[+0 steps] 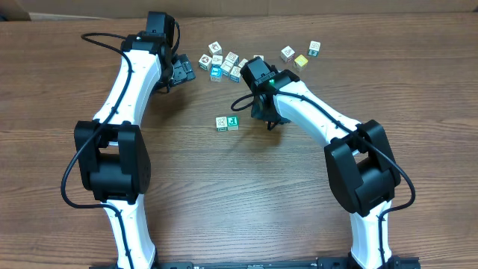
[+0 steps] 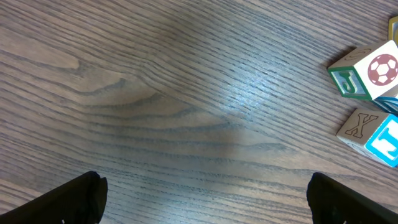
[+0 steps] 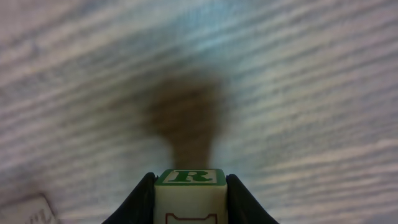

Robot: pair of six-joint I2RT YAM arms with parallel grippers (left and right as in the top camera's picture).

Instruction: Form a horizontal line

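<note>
Two white-edged cubes [image 1: 227, 122] with green and teal faces lie touching side by side in a short row at mid table; a row of four does not show. My right gripper [image 1: 269, 118] is just right of this row. In the right wrist view it [image 3: 189, 178] is shut on a cube with a green letter R [image 3: 189, 196], held just above the wood. My left gripper [image 1: 184, 70] is open and empty beside the loose clump of cubes [image 1: 222, 63]. In the left wrist view its fingers [image 2: 202, 199] are spread wide over bare wood.
A yellow-faced cube [image 1: 301, 61] and two more cubes [image 1: 288, 52] lie at the back right. The left wrist view shows a J and football cube [image 2: 367, 71] and an X cube [image 2: 372, 132] at its right edge. A pale cube corner [image 3: 31, 213] shows at the lower left of the right wrist view.
</note>
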